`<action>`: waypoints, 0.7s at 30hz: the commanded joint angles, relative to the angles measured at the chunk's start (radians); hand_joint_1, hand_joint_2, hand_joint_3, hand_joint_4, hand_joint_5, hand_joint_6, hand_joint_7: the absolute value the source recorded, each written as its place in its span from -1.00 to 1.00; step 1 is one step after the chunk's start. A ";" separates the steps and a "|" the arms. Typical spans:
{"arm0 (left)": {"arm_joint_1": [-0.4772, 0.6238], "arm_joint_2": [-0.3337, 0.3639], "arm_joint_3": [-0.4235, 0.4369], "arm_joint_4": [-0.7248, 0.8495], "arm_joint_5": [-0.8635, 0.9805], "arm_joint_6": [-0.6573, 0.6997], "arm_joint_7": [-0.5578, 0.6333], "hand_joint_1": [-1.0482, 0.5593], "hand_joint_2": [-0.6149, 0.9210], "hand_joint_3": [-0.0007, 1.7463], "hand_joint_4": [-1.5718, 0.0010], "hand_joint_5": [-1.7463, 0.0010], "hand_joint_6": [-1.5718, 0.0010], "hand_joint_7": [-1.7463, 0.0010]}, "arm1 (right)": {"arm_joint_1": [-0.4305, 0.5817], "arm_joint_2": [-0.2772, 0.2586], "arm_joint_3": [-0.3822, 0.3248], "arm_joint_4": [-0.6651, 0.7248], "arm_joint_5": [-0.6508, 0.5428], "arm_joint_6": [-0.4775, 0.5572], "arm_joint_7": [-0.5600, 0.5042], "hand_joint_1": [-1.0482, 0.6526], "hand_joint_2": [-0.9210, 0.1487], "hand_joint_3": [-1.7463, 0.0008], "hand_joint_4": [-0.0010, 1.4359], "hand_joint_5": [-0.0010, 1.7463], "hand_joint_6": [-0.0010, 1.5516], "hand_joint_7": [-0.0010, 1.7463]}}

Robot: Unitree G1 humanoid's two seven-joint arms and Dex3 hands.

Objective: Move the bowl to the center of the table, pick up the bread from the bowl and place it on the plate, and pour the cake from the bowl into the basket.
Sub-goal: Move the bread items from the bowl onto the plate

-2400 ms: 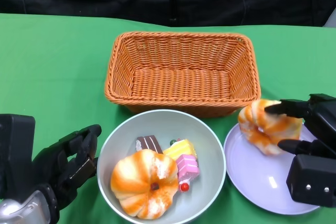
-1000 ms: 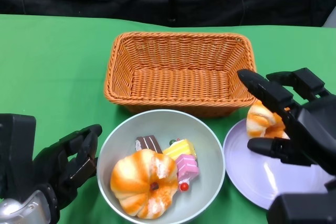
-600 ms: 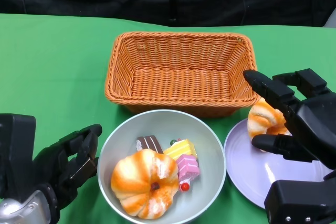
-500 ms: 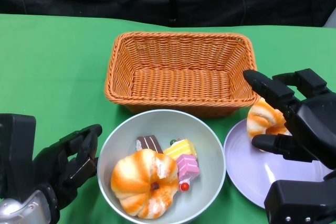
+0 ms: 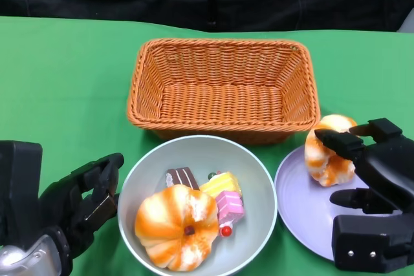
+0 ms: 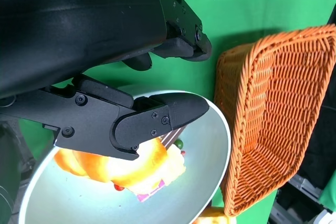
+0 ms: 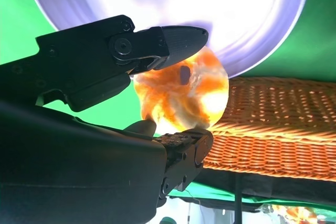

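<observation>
The pale grey bowl (image 5: 259, 172) stands before the basket and holds a large orange-striped bread (image 5: 178, 224) and small cake pieces (image 5: 223, 195). A second orange-striped bread (image 5: 326, 153) lies on the far left edge of the lilac plate (image 5: 304, 211). My right hand (image 5: 375, 179) is just to the right of it, fingers apart, with one fingertip (image 5: 323, 138) at the bread's top. In the right wrist view the bread (image 7: 184, 98) shows between two spread fingers (image 7: 173, 40). My left hand (image 5: 81, 201) sits curled beside the bowl's left rim and holds nothing.
The orange wicker basket (image 5: 223, 88) stands behind the bowl with nothing in it, its near right corner close to the plate's bread. Green cloth covers the table (image 5: 65, 82). A dark backdrop runs along the far edge.
My right hand has dropped lower, its fingers spread wider. The bread stays on the plate. My left hand has not moved.
</observation>
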 commanded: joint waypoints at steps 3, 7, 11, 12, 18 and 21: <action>-0.003 0.014 0.008 -0.010 0.002 0.005 0.006 -0.42 1.00 -0.23 1.00 -0.06 0.51 0.98 | -0.003 -0.024 0.001 -0.001 0.014 0.002 0.003 -0.58 -1.00 0.70 -1.00 -0.25 -0.66 -0.97; -0.004 0.012 0.010 -0.010 0.002 0.006 0.008 -0.42 1.00 -0.23 1.00 -0.06 0.51 0.98 | 0.004 -0.036 0.007 -0.022 0.013 0.007 0.031 -0.59 -1.00 0.67 -0.99 -0.26 -0.64 -0.96; -0.003 0.011 0.010 -0.011 0.002 0.005 0.009 -0.42 1.00 -0.24 1.00 -0.07 0.50 0.97 | 0.018 -0.057 0.016 -0.065 0.001 0.014 0.069 -0.60 -1.00 0.66 -0.92 -0.23 -0.55 -0.93; -0.003 0.011 0.009 -0.012 0.002 0.006 0.010 -0.42 1.00 -0.24 1.00 -0.08 0.50 0.97 | 0.023 -0.064 0.018 -0.080 -0.004 0.017 0.082 -0.61 -1.00 0.65 -0.89 -0.22 -0.52 -0.92; -0.003 0.008 0.009 -0.014 0.000 0.011 0.012 -0.42 1.00 -0.24 1.00 -0.08 0.51 0.98 | 0.066 -0.123 0.022 -0.212 -0.011 0.050 0.233 -0.62 -1.00 0.56 -0.60 -0.13 -0.22 -0.82; -0.004 0.007 0.010 -0.016 0.000 0.017 0.016 -0.41 1.00 -0.24 1.00 -0.07 0.51 0.98 | 0.093 -0.138 0.017 -0.267 0.006 0.053 0.279 -0.61 -1.00 0.57 -0.45 -0.24 -0.11 -0.86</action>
